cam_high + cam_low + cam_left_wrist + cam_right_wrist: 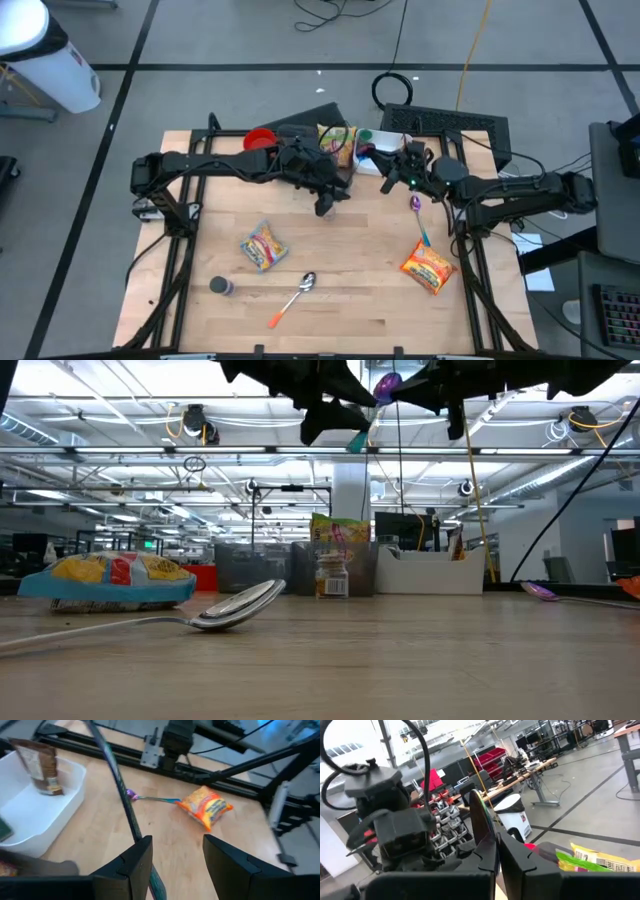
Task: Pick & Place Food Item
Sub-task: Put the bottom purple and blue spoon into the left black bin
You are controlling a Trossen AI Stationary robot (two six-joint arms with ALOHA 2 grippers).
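High view shows both arms raised over the far middle of the wooden bench [330, 320], their ends close together. The left tool [325, 205] hangs above the boards just in front of the clutter at the back edge; in the left wrist view its fingers [132, 865] stand partly apart, a moderate gap with bare wood showing between them. A thin spoon handle crosses that gap, but whether the pads touch it is hard to say from this angle.

The right tool [410, 180] sits near the white bin [375, 160], its fingers [487, 852] pressed together around the purple bowl end of that spoon.

Food items lie on the bench below. An orange snack packet [428, 268] rests at the right side, with a purple spoon [418, 215] just beyond it, its handle reaching toward the packet. A yellow and blue packet [263, 246] lies left of centre. A metal spoon with an orange handle [293, 297] sits nearer the front edge, and a small dark jar [220, 287] stands to its left. A yellow-green bag [338, 140] stands at the back beside the bin.
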